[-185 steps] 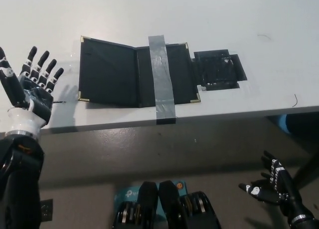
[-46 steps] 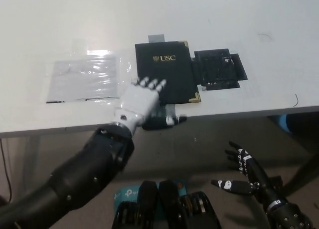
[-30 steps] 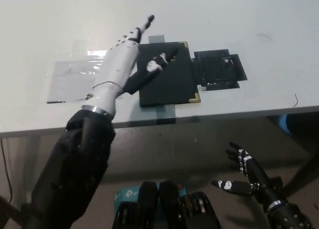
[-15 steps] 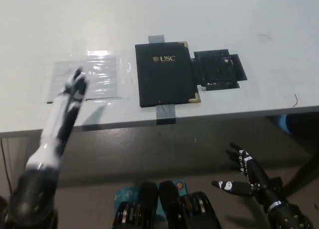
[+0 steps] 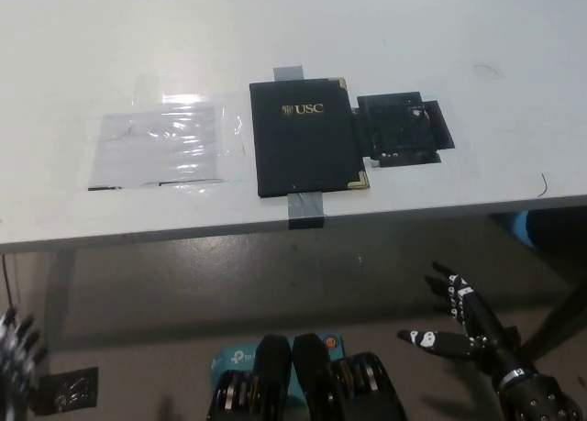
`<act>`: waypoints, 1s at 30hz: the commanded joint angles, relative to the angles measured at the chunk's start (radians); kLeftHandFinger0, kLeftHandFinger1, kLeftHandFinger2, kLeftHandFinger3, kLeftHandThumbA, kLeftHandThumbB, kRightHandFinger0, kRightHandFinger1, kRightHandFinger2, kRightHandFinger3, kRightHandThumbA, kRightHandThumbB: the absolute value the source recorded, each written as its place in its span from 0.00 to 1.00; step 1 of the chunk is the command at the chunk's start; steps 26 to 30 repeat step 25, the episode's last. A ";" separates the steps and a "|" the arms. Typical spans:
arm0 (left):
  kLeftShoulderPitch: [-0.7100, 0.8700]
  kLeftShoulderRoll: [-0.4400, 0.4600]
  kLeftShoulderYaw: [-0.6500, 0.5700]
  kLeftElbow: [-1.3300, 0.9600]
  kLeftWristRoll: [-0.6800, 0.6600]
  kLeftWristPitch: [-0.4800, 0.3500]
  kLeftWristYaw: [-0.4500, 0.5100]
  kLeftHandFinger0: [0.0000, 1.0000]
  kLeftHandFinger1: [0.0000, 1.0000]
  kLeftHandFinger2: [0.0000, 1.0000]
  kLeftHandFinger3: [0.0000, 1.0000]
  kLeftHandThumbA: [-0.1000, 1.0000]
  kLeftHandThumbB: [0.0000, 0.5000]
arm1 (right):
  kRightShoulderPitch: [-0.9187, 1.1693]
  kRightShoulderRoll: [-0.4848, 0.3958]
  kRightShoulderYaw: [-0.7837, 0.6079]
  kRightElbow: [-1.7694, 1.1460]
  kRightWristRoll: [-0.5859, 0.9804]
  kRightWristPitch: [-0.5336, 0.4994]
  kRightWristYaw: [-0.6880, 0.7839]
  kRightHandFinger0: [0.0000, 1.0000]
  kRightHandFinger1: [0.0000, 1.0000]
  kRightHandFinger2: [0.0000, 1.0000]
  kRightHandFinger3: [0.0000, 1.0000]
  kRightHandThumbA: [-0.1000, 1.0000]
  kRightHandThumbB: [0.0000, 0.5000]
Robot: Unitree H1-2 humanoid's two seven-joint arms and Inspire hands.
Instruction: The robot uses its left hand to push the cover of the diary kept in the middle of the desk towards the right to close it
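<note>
We find the diary [image 5: 306,138] lying shut on the white desk [image 5: 275,27], its black cover facing up with gold lettering near the far end. Grey tape [image 5: 304,209] shows at the diary's near edge and again at its far edge, so we judge the book is fixed in place. A clear plastic sheet [image 5: 160,149] lies just beside the diary on its left; a black taped patch [image 5: 403,127] touches it on the right.

The left hand [image 5: 16,357] is well below and left of the diary, off the desk, blurred at the picture's corner; we cannot tell how its fingers stand. The right hand [image 5: 463,325] rests below and right of the diary, off the desk, fingers spread and holding nothing.

In our judgement the closing is done, and the step in hand is retreat and check. To do it well, we advise keeping the left hand clear of the diary's left edge so the cover is not lifted again. We also advise confirming that the cover sits flat and square, corners matching the brass tips [image 5: 360,176] at the near right.
</note>
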 commanded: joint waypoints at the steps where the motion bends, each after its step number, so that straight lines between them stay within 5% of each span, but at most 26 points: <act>1: 0.075 -0.034 0.094 0.050 -0.238 -0.260 -0.082 1.00 1.00 1.00 1.00 1.00 0.54 | -0.061 -0.028 -0.050 -0.005 0.033 -0.023 -0.005 0.86 0.95 0.92 1.00 1.00 1.00; 3: 0.089 -0.029 0.074 0.093 -0.182 -0.303 -0.080 1.00 1.00 1.00 1.00 0.98 0.68 | -0.060 -0.024 -0.056 -0.008 0.033 -0.019 -0.006 0.86 0.94 0.91 1.00 1.00 1.00; 17: 0.061 0.036 0.036 0.153 -0.167 -0.333 -0.044 1.00 1.00 1.00 1.00 1.00 0.88 | -0.060 -0.014 -0.080 -0.008 0.034 -0.023 0.004 0.86 0.94 0.92 1.00 1.00 1.00; 30: 0.068 0.039 0.035 0.146 -0.198 -0.331 -0.030 1.00 1.00 1.00 1.00 1.00 0.81 | -0.061 -0.013 -0.076 -0.007 0.030 -0.032 0.006 0.87 0.95 0.92 1.00 1.00 1.00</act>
